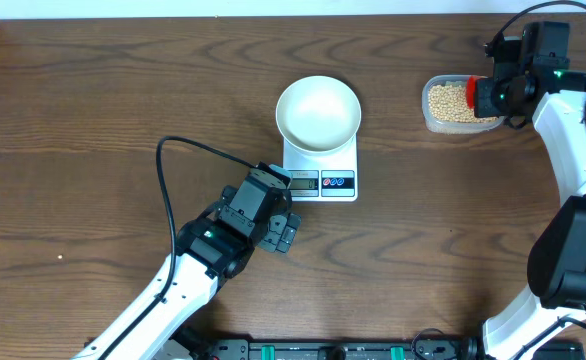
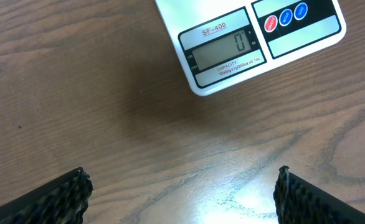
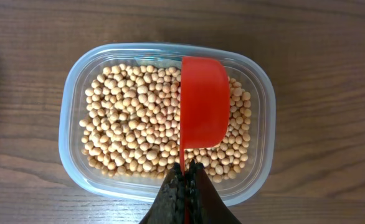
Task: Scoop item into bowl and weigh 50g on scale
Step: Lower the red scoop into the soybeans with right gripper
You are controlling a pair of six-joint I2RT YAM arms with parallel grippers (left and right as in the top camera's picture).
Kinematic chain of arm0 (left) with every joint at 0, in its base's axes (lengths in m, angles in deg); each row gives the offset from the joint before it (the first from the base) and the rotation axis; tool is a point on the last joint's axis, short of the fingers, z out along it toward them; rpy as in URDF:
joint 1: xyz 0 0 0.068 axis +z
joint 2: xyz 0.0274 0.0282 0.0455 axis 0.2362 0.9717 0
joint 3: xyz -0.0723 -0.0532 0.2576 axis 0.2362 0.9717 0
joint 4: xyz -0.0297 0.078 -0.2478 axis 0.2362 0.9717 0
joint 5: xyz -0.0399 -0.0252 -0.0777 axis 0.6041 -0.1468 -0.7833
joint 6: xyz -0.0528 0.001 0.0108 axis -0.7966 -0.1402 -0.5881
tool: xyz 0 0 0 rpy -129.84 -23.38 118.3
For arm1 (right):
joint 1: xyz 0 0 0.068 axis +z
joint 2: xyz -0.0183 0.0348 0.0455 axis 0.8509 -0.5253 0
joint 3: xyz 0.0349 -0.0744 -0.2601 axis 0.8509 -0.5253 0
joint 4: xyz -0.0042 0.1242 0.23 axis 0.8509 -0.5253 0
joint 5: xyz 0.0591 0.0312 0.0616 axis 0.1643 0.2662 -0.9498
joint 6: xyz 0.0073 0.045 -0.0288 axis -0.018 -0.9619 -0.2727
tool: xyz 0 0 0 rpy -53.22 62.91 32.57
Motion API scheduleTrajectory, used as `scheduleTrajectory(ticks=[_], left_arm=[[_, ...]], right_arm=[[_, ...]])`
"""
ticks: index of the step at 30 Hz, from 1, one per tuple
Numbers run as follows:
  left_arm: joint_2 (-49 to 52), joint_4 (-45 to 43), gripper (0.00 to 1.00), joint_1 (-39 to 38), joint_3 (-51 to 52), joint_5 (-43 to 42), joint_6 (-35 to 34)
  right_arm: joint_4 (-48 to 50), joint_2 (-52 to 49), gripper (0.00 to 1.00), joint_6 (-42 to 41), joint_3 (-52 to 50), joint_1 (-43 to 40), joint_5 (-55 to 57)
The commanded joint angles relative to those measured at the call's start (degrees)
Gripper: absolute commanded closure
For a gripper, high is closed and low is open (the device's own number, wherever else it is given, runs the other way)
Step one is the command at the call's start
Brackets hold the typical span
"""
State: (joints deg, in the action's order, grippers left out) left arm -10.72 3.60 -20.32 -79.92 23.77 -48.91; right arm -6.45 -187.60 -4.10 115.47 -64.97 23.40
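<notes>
the one white bowl [image 1: 318,112] covers most of the single scale [image 1: 320,183], leaving only its front strip with a display reading 0 and three round buttons. the left gripper [image 2: 182,194], released with fingers wide and cut off by the frame, hangs over bare desk [image 2: 108,124] just beside that strip. far right, the right gripper [image 3: 184,180] is clenched on the mostly hidden handle of one red scoop [image 3: 202,102], tilted over the beans [image 3: 132,124] in one clear tub [image 3: 70,124], well apart from the bowl.

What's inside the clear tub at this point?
Tan beans fill the tub, and a red scoop held by the right gripper is over them. Beans beneath the scoop are covered, and the scoop's own inside can't be seen.
</notes>
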Motion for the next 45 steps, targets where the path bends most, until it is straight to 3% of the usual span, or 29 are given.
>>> scheduleTrajectory(ticks=[1, 25, 37, 45], left_arm=[[0.3, 0.0, 0.04, -0.2, 0.3, 0.2, 0.8], [0.3, 0.0, 0.04, -0.2, 0.3, 0.2, 0.8], [0.3, 0.0, 0.04, -0.2, 0.3, 0.2, 0.8], [0.3, 0.0, 0.04, -0.2, 0.3, 0.2, 0.8]], right_arm=[[-0.1, -1.4, 0.99, -1.3, 1.0, 0.3, -0.2], [-2.4, -4.6, 0.99, -4.7, -0.4, 0.2, -11.5], [-2.9, -8.4, 0.99, -4.7, -0.3, -3.2, -24.9], [-2.9, -8.4, 0.99, -4.7, -0.3, -10.6, -38.4]])
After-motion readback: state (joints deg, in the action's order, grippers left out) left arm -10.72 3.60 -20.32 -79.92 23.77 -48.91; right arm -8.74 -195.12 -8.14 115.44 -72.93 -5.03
